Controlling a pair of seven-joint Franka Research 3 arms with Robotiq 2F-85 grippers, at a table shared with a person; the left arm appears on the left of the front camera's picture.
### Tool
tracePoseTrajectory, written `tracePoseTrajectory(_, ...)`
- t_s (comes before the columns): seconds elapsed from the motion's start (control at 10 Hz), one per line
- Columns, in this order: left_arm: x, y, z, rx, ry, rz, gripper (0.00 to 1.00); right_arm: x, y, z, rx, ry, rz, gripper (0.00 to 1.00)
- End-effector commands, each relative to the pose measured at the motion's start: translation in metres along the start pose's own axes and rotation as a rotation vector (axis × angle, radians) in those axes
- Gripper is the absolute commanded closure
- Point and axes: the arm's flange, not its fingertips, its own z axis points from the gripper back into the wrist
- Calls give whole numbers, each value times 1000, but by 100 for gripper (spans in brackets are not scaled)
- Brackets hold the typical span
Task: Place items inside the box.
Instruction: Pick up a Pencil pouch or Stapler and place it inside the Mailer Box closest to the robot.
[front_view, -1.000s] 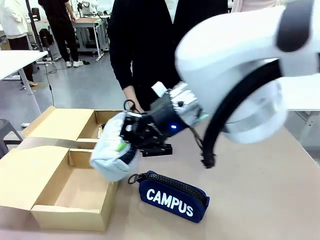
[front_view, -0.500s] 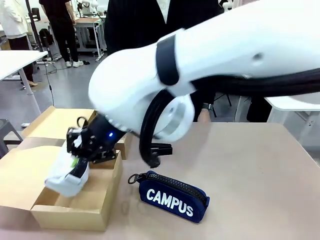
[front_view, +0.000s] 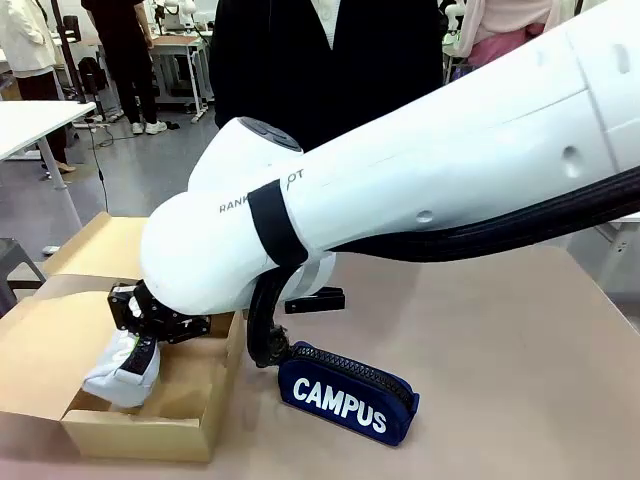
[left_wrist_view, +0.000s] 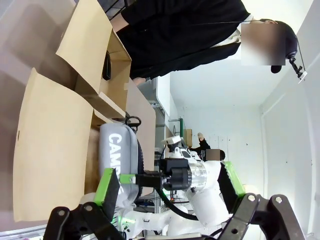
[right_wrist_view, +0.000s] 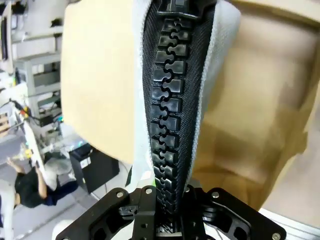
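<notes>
Lowering the grey case into the box

Well apart from the box, the left gripper is seen spread wide and empty. The right arm is plainly the nearer, being reached across above the box. Inside the nearer of the two boxes, toward its left end, the grey pencil case is hung from the right gripper, whose jaws are clamped on the zip edge. The case lies directly below the jaws, with its long axis carried downward at a slight tilt. Its lower end is at or close to the box floor, though contact cannot be told. A release is judged to be what comes next. The case is of soft pale-grey fabric, with a chunky black zip and white lettering. Just right of the box a black stapler is laid on the table, and further right the navy "CAMPUS" case.
</notes>
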Motion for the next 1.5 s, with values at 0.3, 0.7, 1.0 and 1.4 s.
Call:
tracePoseTrajectory(0.3,0,-1,1,-24,-5,-19,0,21,11,-37,-101,7,-54,94)
tracePoseTrajectory(0.7,0,-1,1,-24,-5,-19,0,20,5,-53,-165,26,-60,94)
tracePoseTrajectory(1.0,0,-1,1,-24,-5,-19,0,19,3,-58,-175,47,-57,94)
tracePoseTrajectory(1.4,0,-1,1,-24,-5,-19,0,20,3,-58,-178,54,-59,38)
